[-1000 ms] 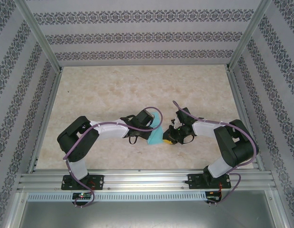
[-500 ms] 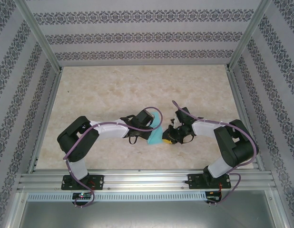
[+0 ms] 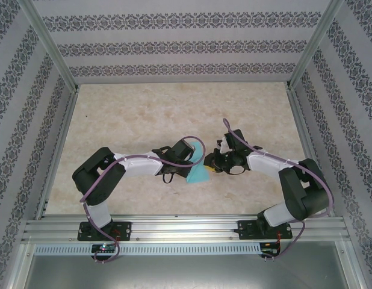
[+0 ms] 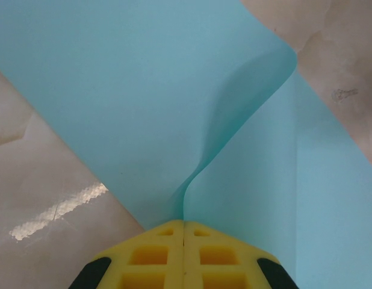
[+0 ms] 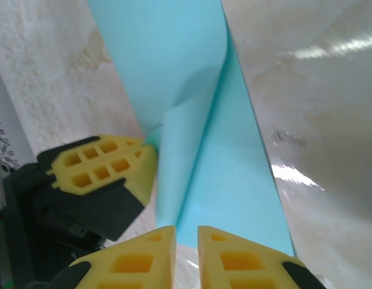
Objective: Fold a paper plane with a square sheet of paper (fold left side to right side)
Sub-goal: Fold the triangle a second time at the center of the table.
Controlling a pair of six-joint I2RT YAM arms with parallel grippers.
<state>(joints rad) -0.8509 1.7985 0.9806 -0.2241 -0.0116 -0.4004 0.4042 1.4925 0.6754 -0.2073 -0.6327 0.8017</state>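
Paper (image 4: 144, 90) is clenched in my left pincer (image 4: 184, 226) and bows just ahead; right pincer (image 5: 186, 232) stands narrowly parted, so I'd match edges before creasing.

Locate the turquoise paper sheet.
Top view: the square sheet of paper sits near mid-table, pinched by the left gripper, the right gripper at its right side.

I work in a lab test cell: my marble-look table (image 3: 174, 108) sits boxed by aluminium rails (image 3: 49, 45) and patterned wall panels (image 3: 186, 51).
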